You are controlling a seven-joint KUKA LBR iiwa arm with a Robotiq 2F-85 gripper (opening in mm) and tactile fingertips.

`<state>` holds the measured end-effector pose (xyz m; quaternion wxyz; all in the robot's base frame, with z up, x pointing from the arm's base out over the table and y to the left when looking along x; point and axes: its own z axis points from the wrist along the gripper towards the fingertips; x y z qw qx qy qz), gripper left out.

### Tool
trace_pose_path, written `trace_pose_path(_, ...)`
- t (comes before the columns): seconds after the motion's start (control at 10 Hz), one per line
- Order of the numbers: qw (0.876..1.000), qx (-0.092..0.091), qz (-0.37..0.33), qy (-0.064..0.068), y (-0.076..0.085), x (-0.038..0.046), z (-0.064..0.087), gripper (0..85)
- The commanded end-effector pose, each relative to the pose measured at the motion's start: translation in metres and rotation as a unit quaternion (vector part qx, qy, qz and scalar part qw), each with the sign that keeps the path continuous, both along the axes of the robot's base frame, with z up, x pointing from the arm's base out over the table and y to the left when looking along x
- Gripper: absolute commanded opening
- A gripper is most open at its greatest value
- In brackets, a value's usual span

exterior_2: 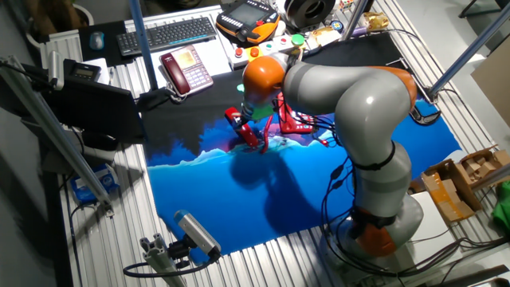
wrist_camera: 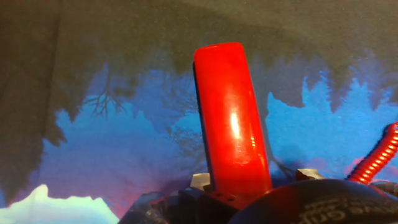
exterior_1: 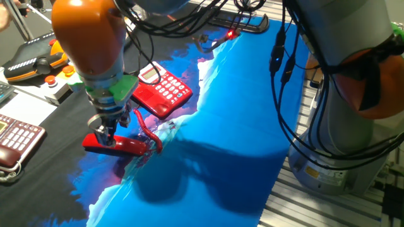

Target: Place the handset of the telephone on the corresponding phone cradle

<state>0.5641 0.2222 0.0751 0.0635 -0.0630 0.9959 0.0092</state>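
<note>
The bright red handset (exterior_1: 126, 147) lies low over the mat, in front of the red telephone (exterior_1: 161, 91), with its coiled cord (exterior_1: 146, 129) running back to the base. My gripper (exterior_1: 104, 135) stands straight down over the handset's left end, with its jaws closed on it. In the hand view the handset (wrist_camera: 231, 118) runs away from between the fingertips (wrist_camera: 199, 181), and the cord (wrist_camera: 378, 158) shows at the right. The cradle (exterior_1: 146, 99) on the base's near left side is bare. In the other fixed view the gripper (exterior_2: 247, 127) holds the handset (exterior_2: 245, 130) beside the base (exterior_2: 293, 119).
A dark maroon phone (exterior_1: 16, 142) sits at the left edge, also seen in the other fixed view (exterior_2: 186, 68). An orange-and-black handheld device (exterior_1: 35, 60) lies at the back left. Black cables (exterior_1: 281, 69) hang over the blue mat (exterior_1: 240, 126). A keyboard (exterior_2: 167, 33) lies behind.
</note>
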Motion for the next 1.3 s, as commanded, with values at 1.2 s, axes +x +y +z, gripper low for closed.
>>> trace_pose_path(1.2,1.000,0.016,0.011,-0.004,0.003,0.0101,-0.036,73.7)
